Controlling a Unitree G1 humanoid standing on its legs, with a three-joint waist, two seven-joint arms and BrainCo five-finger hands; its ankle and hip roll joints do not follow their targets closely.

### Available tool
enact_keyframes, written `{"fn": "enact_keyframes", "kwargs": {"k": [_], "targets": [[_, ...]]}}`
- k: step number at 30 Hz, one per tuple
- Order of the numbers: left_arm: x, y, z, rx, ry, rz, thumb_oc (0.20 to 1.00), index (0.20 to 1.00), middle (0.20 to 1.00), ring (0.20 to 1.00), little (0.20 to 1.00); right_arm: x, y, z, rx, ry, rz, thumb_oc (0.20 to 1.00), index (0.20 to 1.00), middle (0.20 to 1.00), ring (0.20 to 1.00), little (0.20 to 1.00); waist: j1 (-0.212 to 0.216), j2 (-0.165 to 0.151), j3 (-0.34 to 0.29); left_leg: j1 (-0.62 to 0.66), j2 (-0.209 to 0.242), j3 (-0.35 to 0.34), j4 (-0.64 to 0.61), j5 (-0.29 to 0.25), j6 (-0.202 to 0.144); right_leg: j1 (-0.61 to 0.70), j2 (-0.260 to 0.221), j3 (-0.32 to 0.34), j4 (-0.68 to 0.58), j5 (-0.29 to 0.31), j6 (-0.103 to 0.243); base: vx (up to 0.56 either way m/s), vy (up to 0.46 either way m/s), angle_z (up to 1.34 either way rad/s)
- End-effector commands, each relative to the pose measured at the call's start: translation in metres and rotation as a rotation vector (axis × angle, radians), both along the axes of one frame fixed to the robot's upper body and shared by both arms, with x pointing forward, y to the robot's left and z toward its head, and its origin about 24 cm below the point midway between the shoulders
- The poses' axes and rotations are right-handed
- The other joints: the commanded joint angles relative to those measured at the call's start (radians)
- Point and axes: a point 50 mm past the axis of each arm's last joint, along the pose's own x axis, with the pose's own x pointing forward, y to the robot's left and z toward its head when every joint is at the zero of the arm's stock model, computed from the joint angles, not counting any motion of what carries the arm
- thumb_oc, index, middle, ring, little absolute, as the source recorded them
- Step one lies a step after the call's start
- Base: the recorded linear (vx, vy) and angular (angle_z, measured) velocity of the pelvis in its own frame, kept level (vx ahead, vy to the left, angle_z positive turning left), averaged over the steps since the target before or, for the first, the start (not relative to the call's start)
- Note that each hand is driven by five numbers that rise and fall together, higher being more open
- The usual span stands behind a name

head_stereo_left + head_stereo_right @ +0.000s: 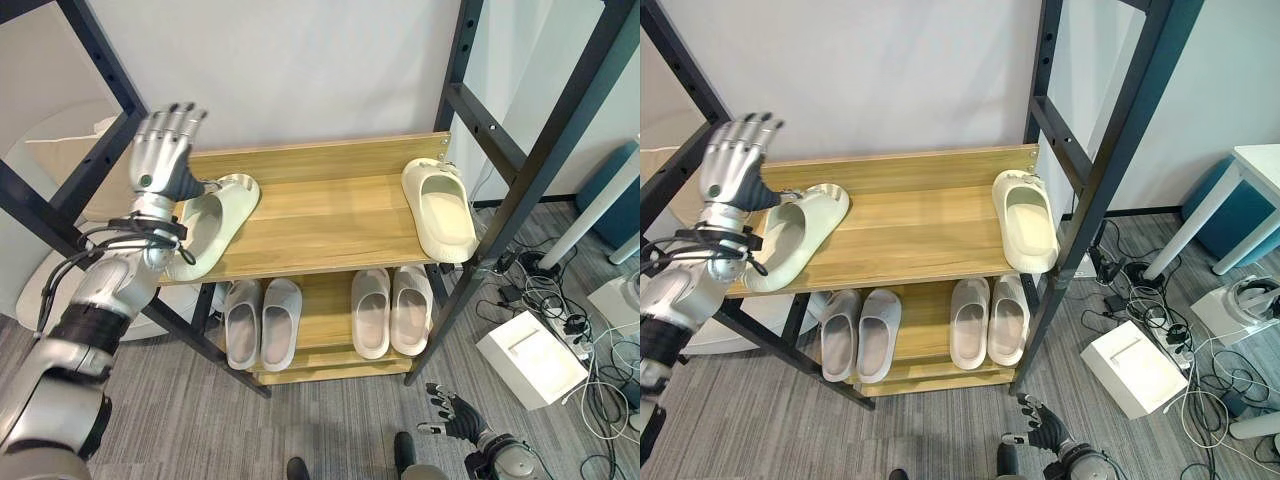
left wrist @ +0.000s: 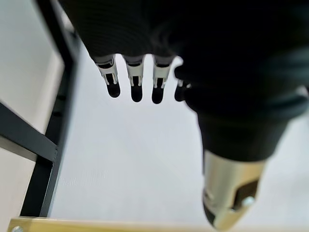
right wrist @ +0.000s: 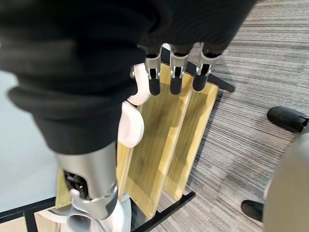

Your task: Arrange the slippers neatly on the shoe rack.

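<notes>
The right hand (image 1: 455,412) is seen low near the carpet (image 1: 330,430), in front of the rack (image 1: 320,215), with its fingers loosely spread and nothing held; in its wrist view the straight fingers (image 3: 175,79) point toward the lower shelf (image 3: 159,145). On that lower shelf (image 1: 300,365) two pairs of pale slippers are set side by side, toes to the back: a left pair (image 1: 262,322) and a right pair (image 1: 391,310). To the right of the rack, a white box (image 1: 530,358) and a tangle of cables (image 1: 560,300) are seen on the carpet.

On the upper shelf (image 1: 325,220) two cream slippers are placed well apart. The left slipper (image 1: 212,225) lies tilted at the shelf's left end, its heel overhanging the front edge. The left hand (image 1: 165,150) is raised just beside and above this slipper's left side, fingers straight and spread wide, gripping nothing; whether the thumb touches the slipper cannot be told. In the left wrist view the extended fingers (image 2: 136,82) are shown against the white wall (image 2: 145,159). The right slipper (image 1: 438,208) lies at the shelf's right end, its heel also past the front edge, far from either hand.
</notes>
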Motion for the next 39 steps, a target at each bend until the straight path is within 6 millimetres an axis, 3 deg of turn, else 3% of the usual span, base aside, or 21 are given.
{"fn": "enact_keyframes", "kwargs": {"k": [1,6,13,15,23,24,26,32,33,34,35,36,38,39], "targets": [[0.003,0.01,0.041,-0.013,-0.158,0.034,1.0,1.0,1.0,1.0,1.0,0.013,0.012,0.008,0.029,-0.073,0.035,1.0,1.0,1.0,1.0,1.0,0.012,-0.02,0.007,0.025,-0.004,-0.054,0.002,-0.026,-0.04,0.086,-0.042,-0.033,0.001,-0.083,0.094,0.02,-0.009,0.05],[0.01,0.015,0.043,0.206,-0.07,0.106,1.0,1.0,1.0,1.0,1.0,0.015,0.008,0.011,0.021,-0.085,0.043,1.0,1.0,1.0,1.0,1.0,0.005,-0.018,0.009,0.023,-0.005,-0.054,0.002,-0.027,-0.039,0.084,-0.042,-0.035,0.001,-0.08,0.099,0.01,-0.005,0.03],[0.026,0.019,0.028,0.294,0.048,0.168,1.0,1.0,1.0,1.0,1.0,0.014,0.006,0.014,0.022,-0.097,0.043,1.0,1.0,1.0,1.0,1.0,-0.01,-0.02,0.017,0.017,-0.006,-0.045,0.002,-0.027,-0.037,0.068,-0.042,-0.025,0.001,-0.073,0.104,0.0,0.005,-0.03],[0.035,0.021,0.025,0.392,0.107,0.229,1.0,1.0,1.0,1.0,1.0,0.016,0.004,0.016,0.022,-0.112,0.041,1.0,1.0,1.0,1.0,1.0,-0.024,-0.022,0.025,0.011,-0.005,-0.039,0.002,-0.026,-0.035,0.053,-0.042,-0.013,0.001,-0.066,0.107,0.0,0.0,0.0],[0.049,0.03,0.034,0.453,0.196,0.32,1.0,1.0,1.0,1.0,1.0,0.019,-0.002,0.022,0.026,-0.137,0.023,1.0,1.0,1.0,1.0,1.0,-0.046,-0.026,0.038,-0.002,-0.001,-0.023,0.002,-0.022,-0.032,0.02,-0.038,0.01,0.001,-0.054,0.111,-0.01,0.007,-0.1],[0.05,0.036,0.034,0.434,0.222,0.347,0.796,0.796,0.796,0.796,0.796,0.019,-0.002,0.022,0.027,-0.139,0.018,1.0,1.0,1.0,1.0,1.0,-0.054,-0.027,0.041,-0.004,0.001,-0.018,0.002,-0.02,-0.032,0.014,-0.037,0.014,0.001,-0.051,0.112,0.0,0.008,-0.04],[0.051,0.037,0.035,0.421,0.227,0.349,0.2,0.2,0.2,0.2,0.2,0.02,-0.003,0.023,0.028,-0.143,0.015,1.0,1.0,1.0,1.0,1.0,-0.055,-0.029,0.043,-0.006,0.002,-0.016,0.002,-0.02,-0.032,0.009,-0.037,0.016,0.001,-0.05,0.112,0.0,-0.001,-0.03],[0.053,0.025,0.037,0.283,0.204,0.248,0.2,0.2,0.2,0.2,0.2,0.019,0.001,0.021,0.04,-0.134,0.012,1.0,1.0,1.0,1.0,1.0,-0.056,-0.034,0.045,-0.011,0.004,-0.017,0.002,-0.019,-0.033,0.003,-0.035,0.02,0.001,-0.05,0.109,0.0,-0.002,-0.02],[0.055,0.015,0.035,0.269,0.199,0.21,0.2,0.2,0.2,0.2,0.2,0.02,0.002,0.021,0.041,-0.135,0.016,1.0,1.0,1.0,1.0,1.0,-0.054,-0.033,0.044,-0.008,0.004,-0.019,0.002,-0.02,-0.033,0.008,-0.034,0.018,0.001,-0.054,0.108,0.02,-0.031,0.04],[0.063,-0.006,0.032,0.256,0.193,0.147,0.2,0.2,0.2,0.2,0.2,0.02,0.003,0.022,0.038,-0.134,0.027,1.0,1.0,1.0,1.0,1.0,-0.059,-0.029,0.042,0.0,0.004,-0.02,0.002,-0.021,-0.034,0.019,-0.033,0.016,0.001,-0.059,0.105,0.02,-0.031,0.06],[0.063,-0.007,0.032,0.256,0.193,0.146,0.2,0.2,0.2,0.2,0.2,0.02,0.003,0.022,0.038,-0.134,0.027,1.0,1.0,1.0,1.0,1.0,-0.058,-0.029,0.042,0.001,0.004,-0.021,0.002,-0.021,-0.034,0.02,-0.033,0.016,0.001,-0.059,0.105,0.02,-0.048,0.08],[0.069,-0.028,0.031,0.259,0.189,0.092,0.2,0.2,0.2,0.2,0.2,0.02,0.003,0.023,0.039,-0.138,0.025,1.0,1.0,1.0,1.0,1.0,-0.068,-0.024,0.039,0.007,0.005,-0.019,0.002,-0.022,-0.035,0.028,-0.033,0.016,0.001,-0.064,0.104,0.0,-0.04,0.08],[0.075,-0.052,0.03,0.266,0.192,0.025,0.2,0.2,0.2,0.2,0.2,0.02,0.001,0.024,0.033,-0.138,0.021,1.0,1.0,1.0,1.0,1.0,-0.08,-0.018,0.04,0.014,0.006,-0.012,0.002,-0.022,-0.037,0.031,-0.03,0.021,0.001,-0.064,0.103,-0.02,-0.049,0.02],[0.075,-0.053,0.03,0.266,0.192,0.024,0.2,0.2,0.2,0.2,0.2,0.02,0.001,0.024,0.033,-0.138,0.02,1.0,1.0,1.0,1.0,1.0,-0.078,-0.018,0.041,0.015,0.006,-0.011,0.002,-0.023,-0.037,0.032,-0.03,0.022,0.001,-0.064,0.103,-0.02,-0.028,-0.06]]}}
